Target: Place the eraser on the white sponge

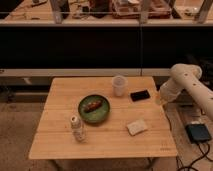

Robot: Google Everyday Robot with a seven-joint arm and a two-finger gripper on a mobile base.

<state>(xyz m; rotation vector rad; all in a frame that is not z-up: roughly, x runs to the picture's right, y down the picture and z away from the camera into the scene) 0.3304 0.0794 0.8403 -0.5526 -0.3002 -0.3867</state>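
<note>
my gripper low at right edge of table, just right of eraser, likely lining up side approach. its opening: cannot tell. eraser flat, right of centre, beside cup. white sponge lower right, nothing on top, ready as drop spot.

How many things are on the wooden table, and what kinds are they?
Translucent white cup: 1
Flat black rectangular eraser: 1
Round green plate with brown food: 1
Small pale bottle: 1
Cream squarish white sponge: 1
Total: 5
The gripper hangs by the wooden table's right edge, near the eraser.
</note>
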